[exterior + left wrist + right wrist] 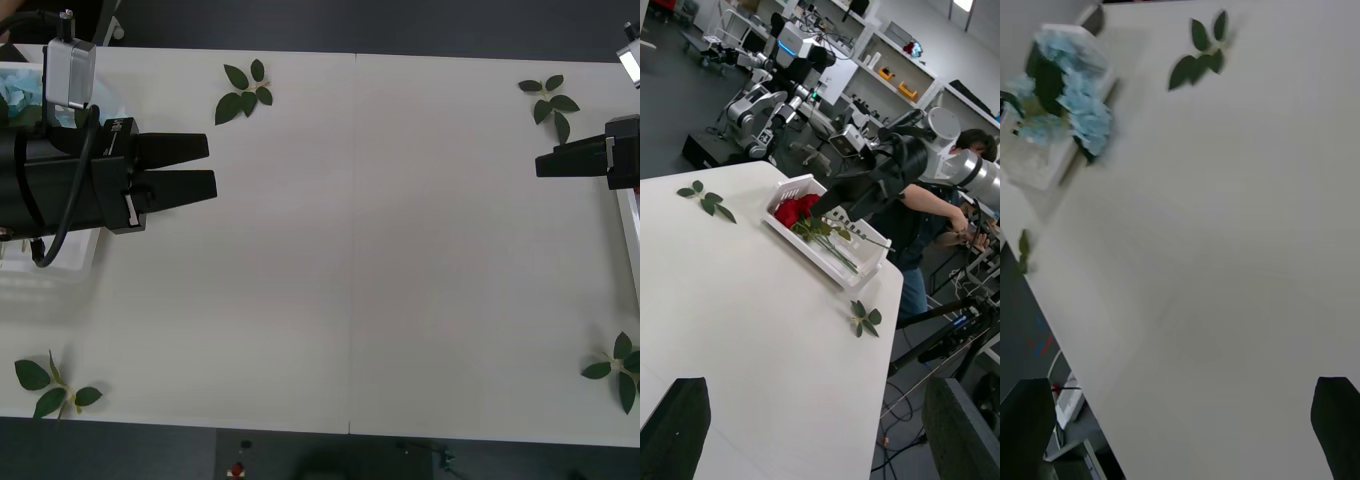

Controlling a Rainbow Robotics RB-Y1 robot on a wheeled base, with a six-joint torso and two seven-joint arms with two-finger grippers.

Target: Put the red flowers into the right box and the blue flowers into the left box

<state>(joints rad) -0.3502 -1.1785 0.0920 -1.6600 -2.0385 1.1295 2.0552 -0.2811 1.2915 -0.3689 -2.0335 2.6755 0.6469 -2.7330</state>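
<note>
White counter point(350, 250): red flowers point(795, 210) in the right box point(836, 266), blue flowers point(1075, 112) in the left box point(1041, 169); left gripper point(200, 168) and right gripper point(545, 163), jaws apparently open, empty.

Red flowers point(795, 211) lying in right box point(865, 264) — mid-frame; right gripper point(836, 201) poised just above; leaf sprigs point(706, 202) flanking.

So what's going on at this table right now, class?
Sorting looks finished. The red flowers lie in the right box, and the blue flowers sit in the left box. Both arms hover empty with fingers open: the left gripper beside the left box, the right gripper near the right box. Green leaf sprigs lie on the table.
</note>
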